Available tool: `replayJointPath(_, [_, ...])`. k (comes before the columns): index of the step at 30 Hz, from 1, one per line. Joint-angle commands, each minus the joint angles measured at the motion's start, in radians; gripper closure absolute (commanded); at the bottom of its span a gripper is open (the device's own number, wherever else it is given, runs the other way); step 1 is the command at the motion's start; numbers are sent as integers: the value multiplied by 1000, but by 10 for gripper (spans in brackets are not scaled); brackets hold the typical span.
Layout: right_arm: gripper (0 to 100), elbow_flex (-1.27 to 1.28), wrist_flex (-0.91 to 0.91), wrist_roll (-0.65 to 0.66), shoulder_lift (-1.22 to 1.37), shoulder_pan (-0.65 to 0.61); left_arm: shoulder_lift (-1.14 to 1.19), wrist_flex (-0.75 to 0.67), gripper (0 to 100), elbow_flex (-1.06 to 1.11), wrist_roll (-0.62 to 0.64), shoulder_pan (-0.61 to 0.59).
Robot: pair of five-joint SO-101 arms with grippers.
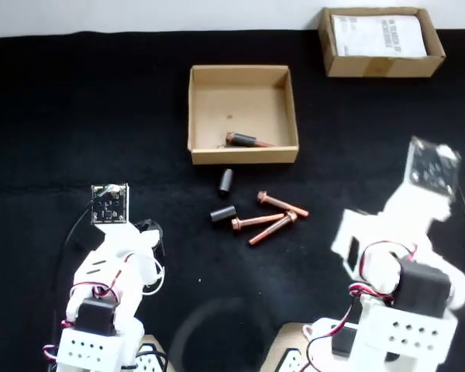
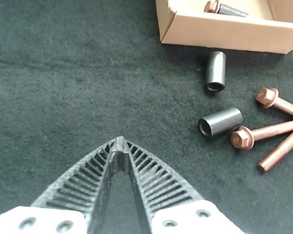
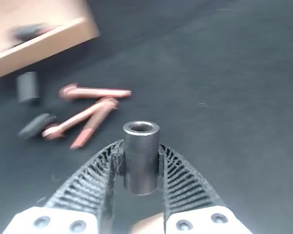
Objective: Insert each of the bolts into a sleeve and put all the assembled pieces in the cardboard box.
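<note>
Holding 1 dark sleeve (image 3: pixel 141 163) clamped between its fingers, my right gripper (image 3: pixel 140 145) hangs off the worktop (image 3: pixel 244 97), with the sleeve's open end poking clear past the fingertips. That grip suits the mating step. I would hold this arm steady and squeeze no harder, since the sleeve sits square between the pads.

My left gripper (image 2: pixel 119 144) is closed to a point with nothing in it, hovering over bare cloth to the left of the loose parts. As I judge it, its job is to open and take 1 of the 3 copper bolts (image 1: pixel 257 222) near the head, leaving the shank free. Then I would line the shank up with the bore and feed it in slowly.

The middle bolt's head lies just beside a loose sleeve (image 1: pixel 223 213), so I would come in from the shank's clear side to avoid knocking it. A third sleeve (image 1: pixel 226 181) lies just in front of the cardboard box (image 1: pixel 243 155), which already holds 1 assembled piece (image 1: pixel 246 140). By my count, 3 pairs remain.
</note>
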Motion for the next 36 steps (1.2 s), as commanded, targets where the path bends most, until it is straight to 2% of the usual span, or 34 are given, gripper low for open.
replayJointPath(1, [991, 223, -228, 87, -99, 239, -5, 75, 991, -108, -44, 71])
replayJointPath(4, [991, 378, -407, 141, -147, 358, -4, 124, 991, -209, -69, 145])
replayJointPath(8, [991, 527, -585, 192, -193, 453, 62, 120, 991, -320, -71, 191])
replayJointPath(11, [991, 621, -694, 222, -220, 503, 246, 120, 991, -475, -69, 193])
replayJointPath(14, [991, 702, -765, 247, -242, 538, 519, 127, 990, -720, -57, 199])
replayJointPath(17, [991, 768, -806, 264, -263, 559, 808, 189, 990, -1013, 44, 262])
replayJointPath(20, [991, 812, -845, 264, -288, 572, 1070, 302, 990, -1303, 181, 381])
replayJointPath(25, [991, 854, -880, 264, -337, 581, 1475, 442, 990, -1664, 381, 535])
replayJointPath(31, [991, 903, -889, 264, -403, 581, 1839, 459, 990, -1910, 563, 567])
replayJointPath(36, [991, 952, -888, 264, -464, 582, 2092, 456, 990, -2018, 677, 555])
